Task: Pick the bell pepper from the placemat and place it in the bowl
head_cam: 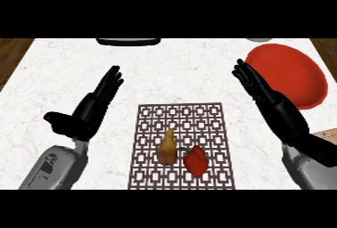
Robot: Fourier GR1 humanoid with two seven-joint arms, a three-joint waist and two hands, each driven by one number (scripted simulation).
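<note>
With both hands wide and empty, the right hand should drop toward 7 o'clock onto the pepper lying on the mat just beside the pear, avoiding it, then carry to the bowl at 1 o'clock.

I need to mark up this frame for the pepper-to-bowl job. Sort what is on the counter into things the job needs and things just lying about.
Belongs to the job:
- red bell pepper, on the placemat
- patterned placemat
- red bowl, at the far right

Just lying about:
- yellow-brown pear, beside the pepper on the mat
- dark object at the counter's far edge
</note>
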